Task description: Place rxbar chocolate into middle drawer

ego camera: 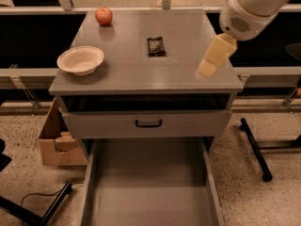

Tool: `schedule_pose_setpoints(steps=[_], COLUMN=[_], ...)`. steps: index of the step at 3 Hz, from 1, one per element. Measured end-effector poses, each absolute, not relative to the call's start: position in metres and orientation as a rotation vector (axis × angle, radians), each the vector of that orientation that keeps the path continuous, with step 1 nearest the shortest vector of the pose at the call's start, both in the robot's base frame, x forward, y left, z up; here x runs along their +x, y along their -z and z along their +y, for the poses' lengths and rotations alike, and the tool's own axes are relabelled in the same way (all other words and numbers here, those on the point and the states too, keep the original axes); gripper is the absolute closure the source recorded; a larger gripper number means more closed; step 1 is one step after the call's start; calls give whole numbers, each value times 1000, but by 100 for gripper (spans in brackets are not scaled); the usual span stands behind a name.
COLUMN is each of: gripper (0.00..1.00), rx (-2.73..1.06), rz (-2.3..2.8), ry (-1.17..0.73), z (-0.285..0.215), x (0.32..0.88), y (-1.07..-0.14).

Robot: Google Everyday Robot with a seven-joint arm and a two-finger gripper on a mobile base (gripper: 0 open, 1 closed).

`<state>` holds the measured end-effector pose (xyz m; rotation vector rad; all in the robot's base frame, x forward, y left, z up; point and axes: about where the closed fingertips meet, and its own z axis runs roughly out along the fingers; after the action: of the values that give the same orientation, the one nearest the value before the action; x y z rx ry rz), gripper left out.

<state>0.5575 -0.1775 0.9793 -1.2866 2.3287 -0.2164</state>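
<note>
- One rxbar chocolate (pixel 156 46) lies flat near the middle of the cabinet top (pixel 141 74).
- One gripper (pixel 207 69) hangs at the bar's 3 o'clock, apart from it. I cannot tell how wide it stands.
- One middle drawer (pixel 150 182) stands pulled out at 6 o'clock.
- One apple (pixel 104 16) sits at 11 o'clock and one bowl (pixel 80 60) at 9 o'clock.

The gripper (pixel 206 71) hovers above the right front of the table (pixel 127 74). The rxbar chocolate (pixel 156 46) lies flat near its centre. The middle drawer (pixel 150 192) is open.
</note>
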Motion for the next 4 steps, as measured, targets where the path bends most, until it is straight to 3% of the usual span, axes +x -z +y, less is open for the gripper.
schedule_pose_setpoints(steps=[1,2,3,4], gripper=[0,0,0,0], rx=[-1167,-1092,-1092,-973], rz=[2456,2508,2508,2503], ry=[318,325,325,230], z=[-167,-159,-159,-150], x=[592,592,592,639], y=[-978,-976,-976,-975])
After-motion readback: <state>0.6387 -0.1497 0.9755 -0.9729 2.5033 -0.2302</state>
